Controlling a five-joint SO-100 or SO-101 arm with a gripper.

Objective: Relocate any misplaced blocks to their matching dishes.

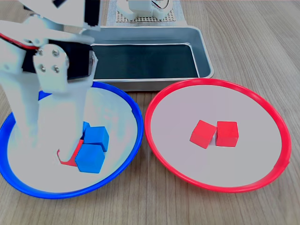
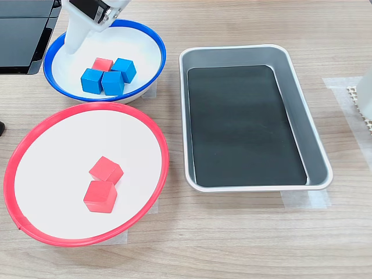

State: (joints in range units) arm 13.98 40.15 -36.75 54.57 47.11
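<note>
The blue-rimmed plate (image 1: pixel 133 112) (image 2: pixel 152 43) holds three blue cubes (image 1: pixel 96 137) (image 2: pixel 113 82) bunched together, with one red cube (image 1: pixel 69 158) (image 2: pixel 103 63) touching them. In the first exterior view that red cube is mostly hidden behind a white finger. My gripper (image 1: pixel 49 145) (image 2: pixel 72 46) hangs low over this plate beside the cluster, open, with nothing between its fingers. The red-rimmed plate (image 1: pixel 159 98) (image 2: pixel 157 136) carries two red cubes (image 1: pixel 204 133) (image 2: pixel 106 170) side by side.
A rectangular grey metal tray (image 1: pixel 206 56) (image 2: pixel 317 157) with a dark floor sits behind the plates in the first exterior view and to the second exterior view's right. A black device (image 2: pixel 23 35) stands at the second exterior view's top left. Wood tabletop lies around.
</note>
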